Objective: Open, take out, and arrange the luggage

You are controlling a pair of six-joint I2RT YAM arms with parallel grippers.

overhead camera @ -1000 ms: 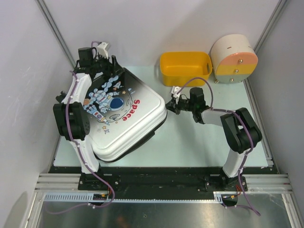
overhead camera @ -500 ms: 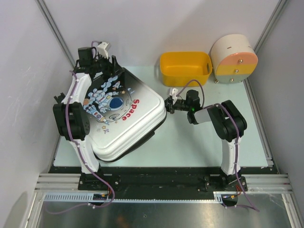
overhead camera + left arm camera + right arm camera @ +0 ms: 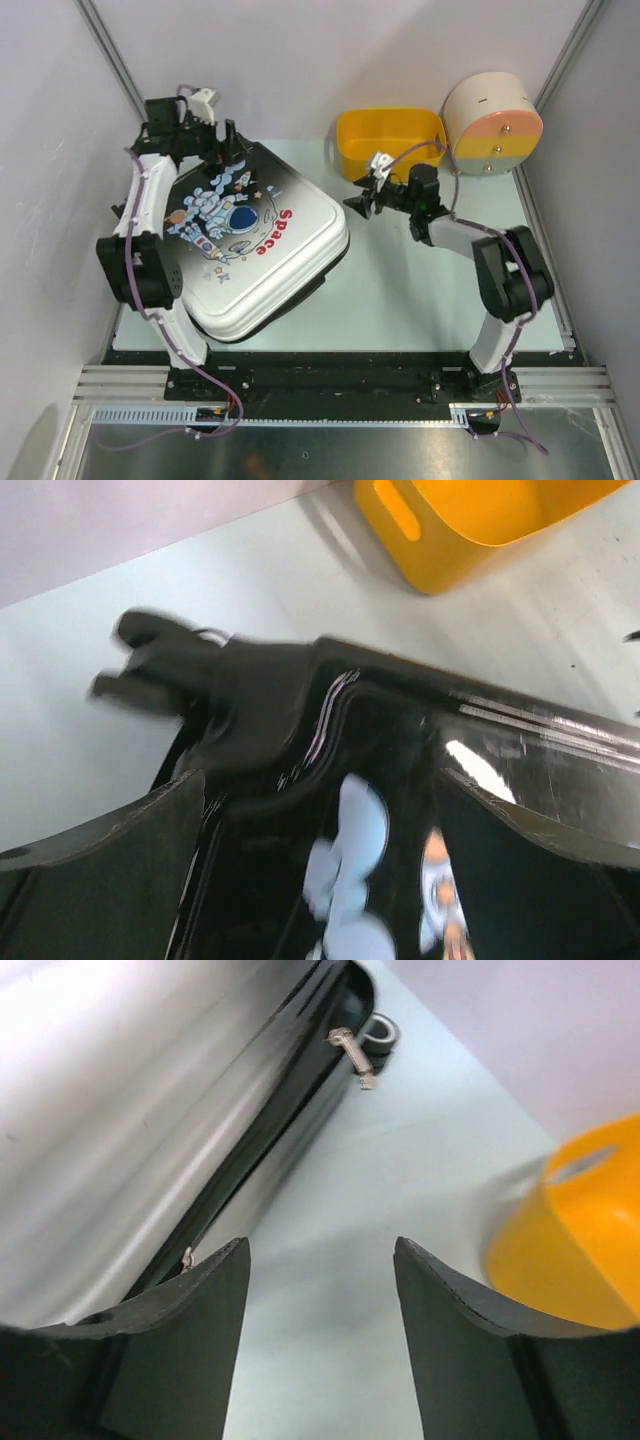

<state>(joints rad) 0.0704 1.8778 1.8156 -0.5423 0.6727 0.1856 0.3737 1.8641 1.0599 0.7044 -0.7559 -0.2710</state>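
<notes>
We see the luggage (image 3: 262, 245) lying flat on the left half of the worktop (image 3: 400, 300), turned at an angle, its astronaut and "Space" print facing up and its two shell halves together. The black end of the shell points to the far left corner and the white end comes toward the arm bases. The left pincer (image 3: 228, 150) sits at that far black end, and from its wrist camera we see both fingers spread wide, one on each side of the view, with the glossy black shell between and below them. It is released and grips nothing. One black wheel (image 3: 150, 660) juts out from the corner just ahead of it. The right pincer (image 3: 357, 202) hangs over bare worktop between the right side of the luggage and the yellow basket (image 3: 390, 142), touching neither. Its fingers are parted and hold nothing. Its wrist camera looks along the luggage's side seam, where a metal zipper pull (image 3: 350, 1052) hangs near the far corner. A round cream-and-orange drawer box (image 3: 492, 125) stands just right of the basket at the back.
</notes>
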